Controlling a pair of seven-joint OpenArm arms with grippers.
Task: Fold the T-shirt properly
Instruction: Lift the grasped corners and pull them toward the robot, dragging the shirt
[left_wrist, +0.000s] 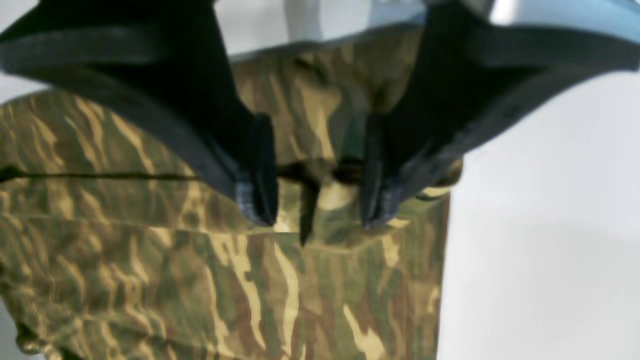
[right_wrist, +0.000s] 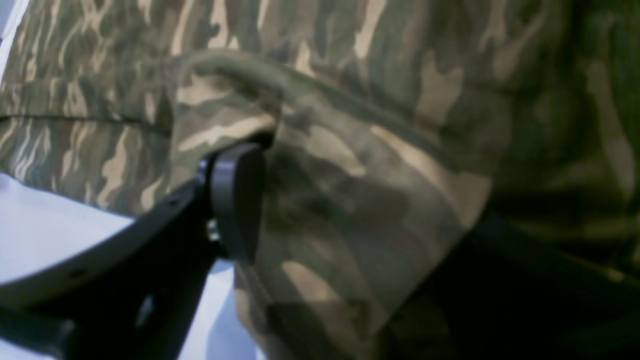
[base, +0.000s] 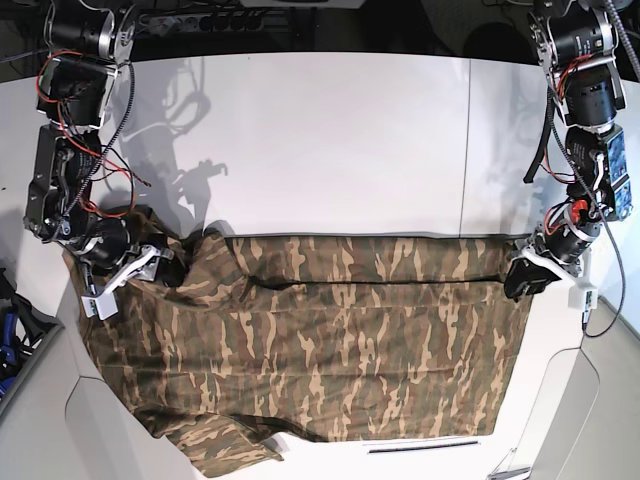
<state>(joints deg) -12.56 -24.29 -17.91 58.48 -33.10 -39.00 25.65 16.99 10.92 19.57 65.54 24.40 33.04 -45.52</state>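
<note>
The camouflage T-shirt (base: 340, 340) lies spread across the near half of the white table (base: 330, 140), its far edge folded over in a straight line. My left gripper (base: 520, 275) is at the shirt's far right corner. In the left wrist view the left gripper (left_wrist: 316, 210) has its jaws apart, tips above the T-shirt (left_wrist: 150, 260) with a small ridge of cloth between them. My right gripper (base: 160, 270) is at the far left corner, where cloth is bunched up. In the right wrist view the T-shirt (right_wrist: 400, 75) fills the right gripper (right_wrist: 325, 200); one finger (right_wrist: 235, 200) shows, the other is hidden under cloth.
A sleeve (base: 225, 455) sticks out at the shirt's near left. The shirt's near edge lies close to the table's front edge (base: 420, 447). Bare white table (left_wrist: 540, 225) lies right of the left gripper. Blue items (base: 6, 345) sit off the table's left side.
</note>
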